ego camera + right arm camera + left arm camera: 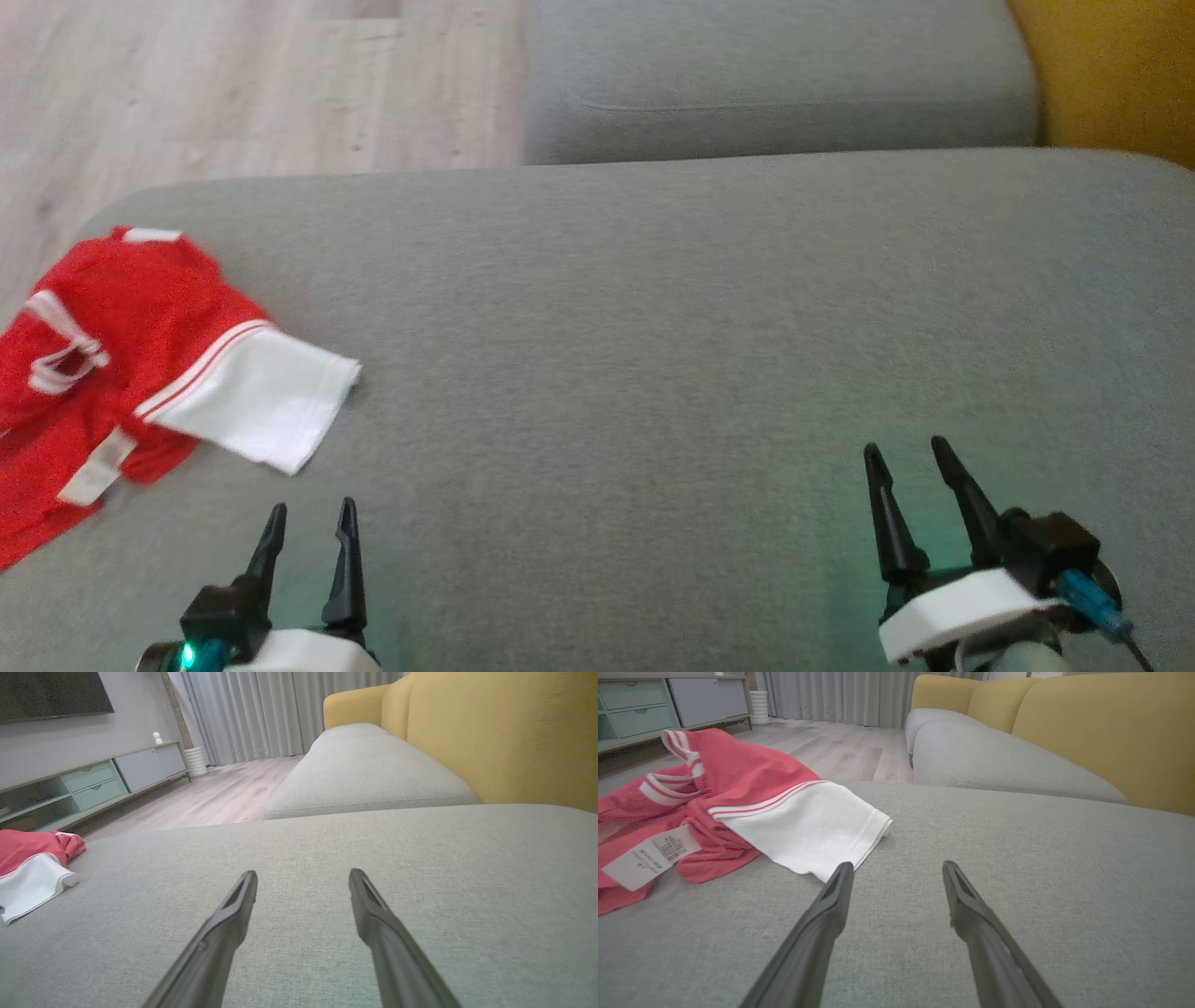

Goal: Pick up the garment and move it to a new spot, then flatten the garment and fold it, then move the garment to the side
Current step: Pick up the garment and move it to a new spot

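A crumpled red garment [121, 336] with white stripes and a white sleeve [271, 401] lies at the left end of the grey sofa cushion [653, 327], partly hanging over its left edge. In the left wrist view the garment [738, 779] spreads up and left, its white sleeve [808, 830] just past the left fingertip, a care label [649, 856] showing. My left gripper [313, 509] hovers open near the sleeve's front corner, holding nothing. Far to the right my right gripper [906, 446] is open over bare cushion. The right wrist view catches the garment [32, 868] at far left.
A second grey seat cushion [775, 75] lies beyond, with a yellow sofa back [1111, 65] at upper right. Wooden floor [233, 84] drops off past the cushion's left and far edges. A low cabinet [93, 784] stands across the room.
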{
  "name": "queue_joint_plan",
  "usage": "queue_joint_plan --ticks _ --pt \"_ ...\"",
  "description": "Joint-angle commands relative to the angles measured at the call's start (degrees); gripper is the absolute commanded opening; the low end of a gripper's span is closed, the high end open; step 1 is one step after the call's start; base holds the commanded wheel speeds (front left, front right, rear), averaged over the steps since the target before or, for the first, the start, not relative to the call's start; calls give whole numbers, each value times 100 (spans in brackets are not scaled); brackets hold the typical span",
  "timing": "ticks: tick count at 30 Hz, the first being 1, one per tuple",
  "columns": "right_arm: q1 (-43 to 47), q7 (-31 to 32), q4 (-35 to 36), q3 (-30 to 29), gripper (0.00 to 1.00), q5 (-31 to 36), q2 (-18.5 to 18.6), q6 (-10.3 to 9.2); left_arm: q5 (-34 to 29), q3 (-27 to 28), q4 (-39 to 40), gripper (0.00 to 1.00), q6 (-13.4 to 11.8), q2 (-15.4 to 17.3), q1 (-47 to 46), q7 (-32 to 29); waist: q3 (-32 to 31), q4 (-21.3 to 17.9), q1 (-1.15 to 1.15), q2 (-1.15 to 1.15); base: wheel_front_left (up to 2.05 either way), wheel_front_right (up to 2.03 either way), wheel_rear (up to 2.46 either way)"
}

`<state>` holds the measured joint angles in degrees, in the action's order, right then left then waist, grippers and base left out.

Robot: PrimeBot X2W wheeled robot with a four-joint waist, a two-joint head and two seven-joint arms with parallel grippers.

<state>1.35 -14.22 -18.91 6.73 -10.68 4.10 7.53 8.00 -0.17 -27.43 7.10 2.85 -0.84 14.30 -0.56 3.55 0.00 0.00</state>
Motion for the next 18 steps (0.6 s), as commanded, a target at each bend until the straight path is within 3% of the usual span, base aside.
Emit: queue_joint_plan --ticks 1,10,18 --pt "-37 -78 171 131 100 -30 20 -4 -22 163 143 100 13 24 -218 70 -73 306 0 0 0 0 0" --pt "-82 -78 118 374 100 -58 -21 -4 -12 334 112 100 8 79 88 70 -286 1299 0 0 0 0 0" --pt "-140 -78 22 608 100 -91 -63 -4 41 476 192 100 18 123 206 70 -319 1535 0 0 0 0 0"
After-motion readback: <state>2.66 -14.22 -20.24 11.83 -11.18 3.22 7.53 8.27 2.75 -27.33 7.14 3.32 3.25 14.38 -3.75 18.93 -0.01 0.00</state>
